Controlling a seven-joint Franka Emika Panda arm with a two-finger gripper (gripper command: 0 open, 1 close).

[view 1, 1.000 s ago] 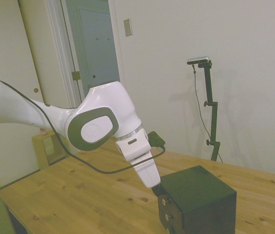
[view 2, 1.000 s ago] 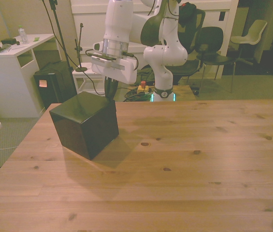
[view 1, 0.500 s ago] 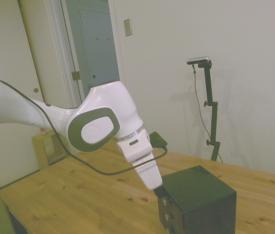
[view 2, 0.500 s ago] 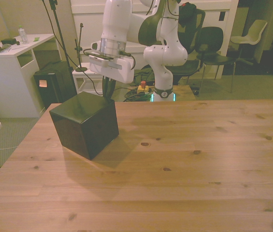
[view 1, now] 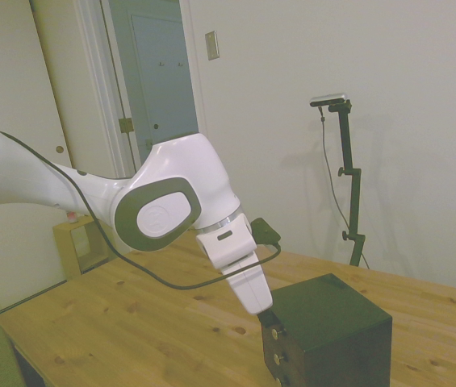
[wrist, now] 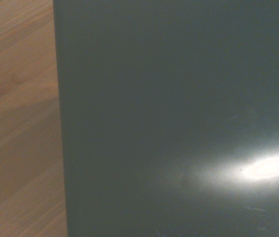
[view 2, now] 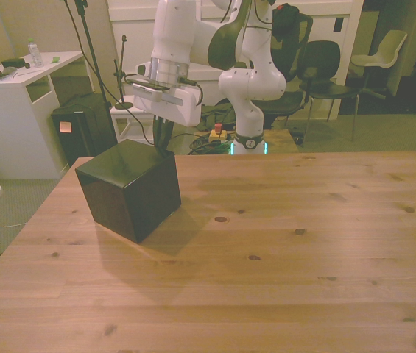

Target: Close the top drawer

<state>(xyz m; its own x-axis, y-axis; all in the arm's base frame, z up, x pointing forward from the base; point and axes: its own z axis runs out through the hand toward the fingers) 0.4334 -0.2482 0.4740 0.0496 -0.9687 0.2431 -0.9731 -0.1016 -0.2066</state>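
Observation:
The small black cube cabinet stands on the wooden table, and its front with three round silvery knobs faces the arm. The top drawer looks about level with the two drawers below it. My gripper is at the upper edge of that drawer front, touching it or very close. In the front view the cabinet hides its own drawer side, and the gripper hangs just behind its far top edge. The wrist view is filled by the cabinet's glossy black top.
The table stretches wide toward the front view's right. Off the table stand a white desk, a black bin and chairs. A low wooden stool stands beyond the table's far edge in the side view.
My gripper has pushed a little further toward the cabinet, and the top drawer front has gone in with it. The cabinet itself has stayed put.

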